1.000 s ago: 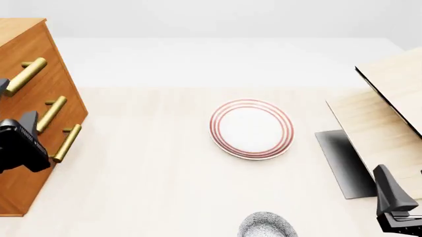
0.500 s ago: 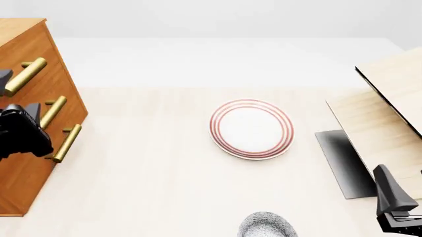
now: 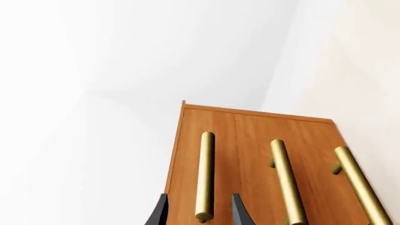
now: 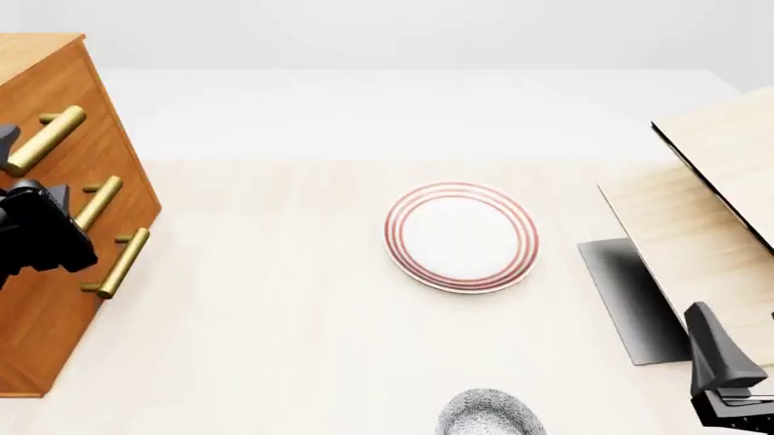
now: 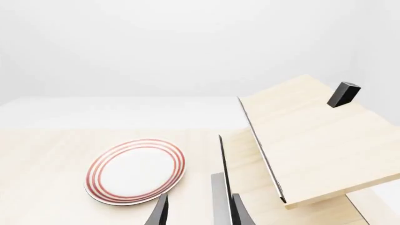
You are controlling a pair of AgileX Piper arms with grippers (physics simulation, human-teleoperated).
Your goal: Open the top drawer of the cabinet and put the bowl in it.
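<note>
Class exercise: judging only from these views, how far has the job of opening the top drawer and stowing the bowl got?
Done: nothing; the top drawer of the cabinet sits shut. In hand: the left gripper is open, its fingers either side of the brass handle. Left: pull the drawer out, then move the bowl, resting at the table's near edge, inside.

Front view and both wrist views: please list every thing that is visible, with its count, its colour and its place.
cabinet: one, orange-brown wood, table's left edge.
top drawer: one, orange-brown, uppermost of three, shut.
brass bar handles: three, one per drawer.
plate: one, white with red rings, table centre.
bowl: one, white with dark speckles, near edge, partly cut off.
light-wood panel structure: one, pale, right side; a small dark block on its tilted top.
table: one, pale wood.
left gripper: black, open around the top handle's end.
right gripper: black, open, near right.
</note>
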